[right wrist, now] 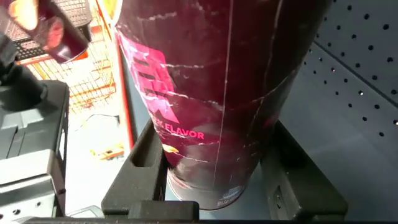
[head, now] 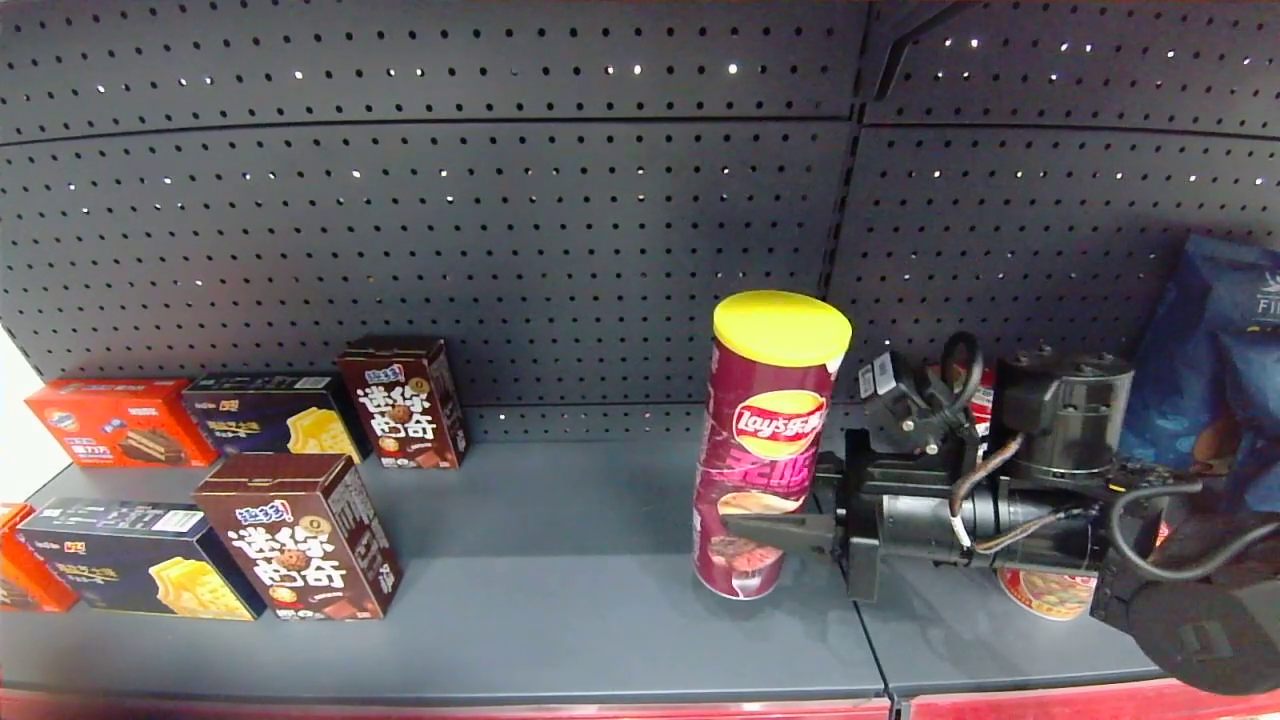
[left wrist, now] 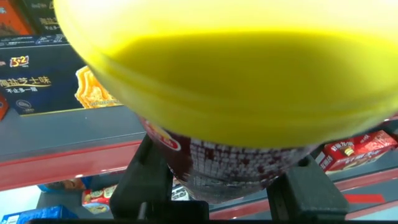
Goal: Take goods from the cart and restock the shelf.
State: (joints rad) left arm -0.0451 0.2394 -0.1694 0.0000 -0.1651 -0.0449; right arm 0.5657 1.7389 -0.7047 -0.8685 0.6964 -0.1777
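While the chips can stands upright on the grey shelf, well forward of the pegboard back, the right gripper holds it from the robot's right. Its fingers pinch the lower half of the can: one lies across the front, and the other is hidden behind it. The can is maroon with a yellow lid, and the right wrist view shows its body filling the gap between the two dark fingers.

The left gripper clamps a second can, whose yellow top faces the wrist camera. A finger presses each side of its maroon body, and red-edged shelf boards with boxes run behind it.

At the shelf's left end two brown cookie boxes stand upright, one near the front and one at the back. Dark blue boxes and orange boxes lie flat beside them. To the right of the arm a blue bag leans against the back, and a round cup sits partly under the arm. An orange wire cart shows past the shelf edge in the right wrist view
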